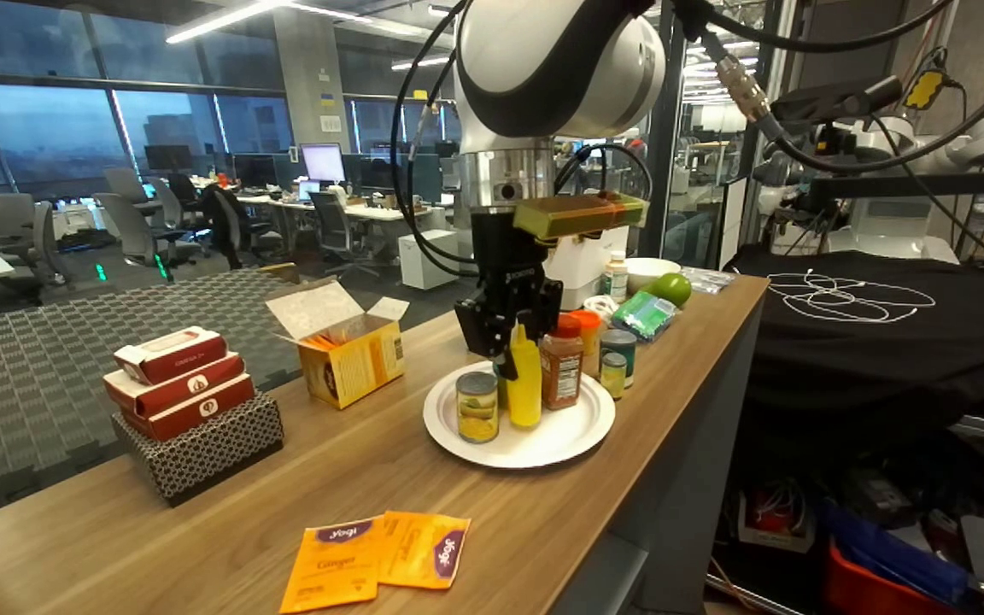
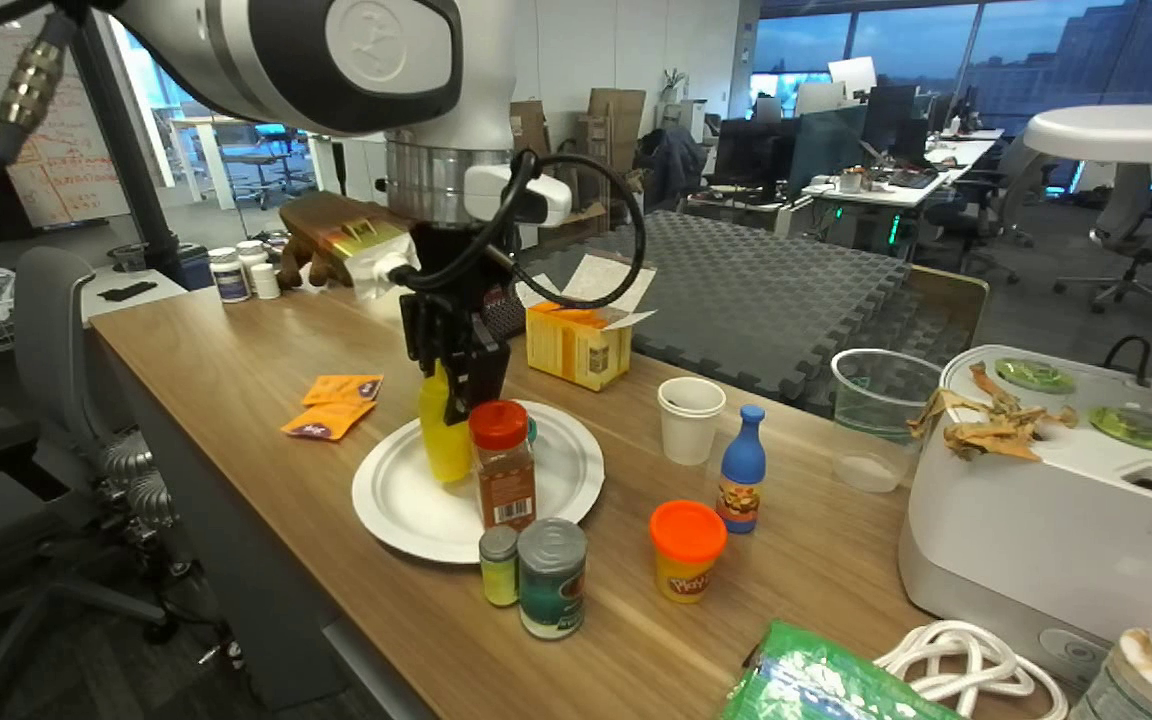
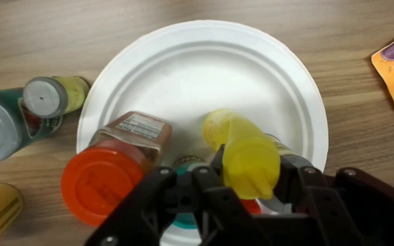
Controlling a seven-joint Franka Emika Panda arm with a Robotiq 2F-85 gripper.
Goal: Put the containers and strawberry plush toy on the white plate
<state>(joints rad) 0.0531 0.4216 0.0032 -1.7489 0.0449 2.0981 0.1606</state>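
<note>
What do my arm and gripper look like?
The arm is white and black, rounded, with a silver collar; black cables loop beside it. The gripper is black and jointed, with pale lettering. A gold-green block juts out near its top.

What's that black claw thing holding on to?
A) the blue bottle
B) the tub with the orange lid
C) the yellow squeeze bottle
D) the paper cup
C: the wrist view shows the gripper closed on the yellow squeeze bottle from both sides.
</note>
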